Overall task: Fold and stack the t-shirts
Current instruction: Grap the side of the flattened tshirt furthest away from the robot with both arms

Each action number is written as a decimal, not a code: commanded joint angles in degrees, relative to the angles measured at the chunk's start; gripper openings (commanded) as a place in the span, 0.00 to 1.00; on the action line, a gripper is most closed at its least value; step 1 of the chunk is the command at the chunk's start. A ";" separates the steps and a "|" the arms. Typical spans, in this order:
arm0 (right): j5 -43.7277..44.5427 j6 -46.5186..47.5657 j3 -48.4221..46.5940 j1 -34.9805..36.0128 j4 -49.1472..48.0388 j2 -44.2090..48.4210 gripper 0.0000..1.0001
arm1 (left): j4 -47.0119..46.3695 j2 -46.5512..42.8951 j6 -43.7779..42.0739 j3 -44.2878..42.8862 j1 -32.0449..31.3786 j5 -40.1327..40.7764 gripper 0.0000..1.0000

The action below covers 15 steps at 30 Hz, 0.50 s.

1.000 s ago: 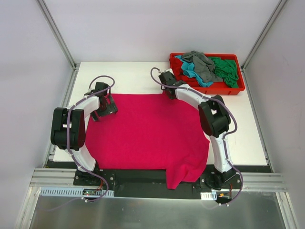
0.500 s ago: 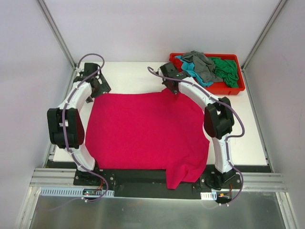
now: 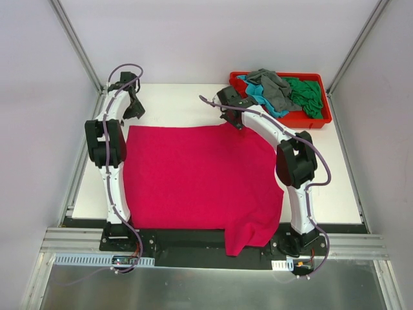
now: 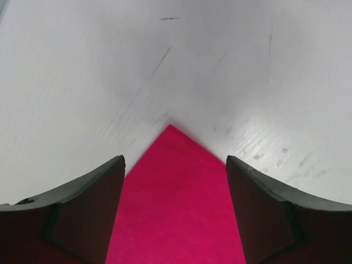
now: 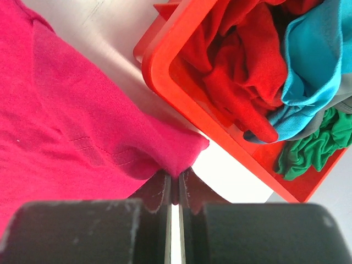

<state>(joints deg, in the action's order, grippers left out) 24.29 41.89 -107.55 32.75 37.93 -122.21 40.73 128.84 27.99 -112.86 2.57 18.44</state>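
We've got the magenta shirt (image 3: 200, 181) spread flat on the table (image 3: 181, 103), its near edge drooping off the front. The right gripper (image 5: 175, 184) is clamped on the far corner beside the red tray (image 3: 319, 120). The left gripper (image 4: 175, 165) is wide open, with the far-left corner showing between its fingers. Our take: pinch that corner deep, then lift both evenly so the fold stays square.

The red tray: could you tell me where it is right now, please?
In the top view, the red tray sits at the far right corner of the table, just beyond the right gripper.
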 commanded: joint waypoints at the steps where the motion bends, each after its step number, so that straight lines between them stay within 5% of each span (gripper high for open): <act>1: -0.30 0.83 0.85 0.21 0.39 2.86 0.00 | 8.14 4.66 1.19 -6.93 -0.28 5.38 0.72; 15: -0.65 0.21 2.69 1.09 -0.14 4.00 0.00 | 9.63 9.86 -0.83 -9.66 -0.20 1.17 0.55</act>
<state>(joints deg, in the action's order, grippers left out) 23.59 42.02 -105.08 33.39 37.89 -122.21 47.31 138.04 27.64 -121.16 2.59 20.80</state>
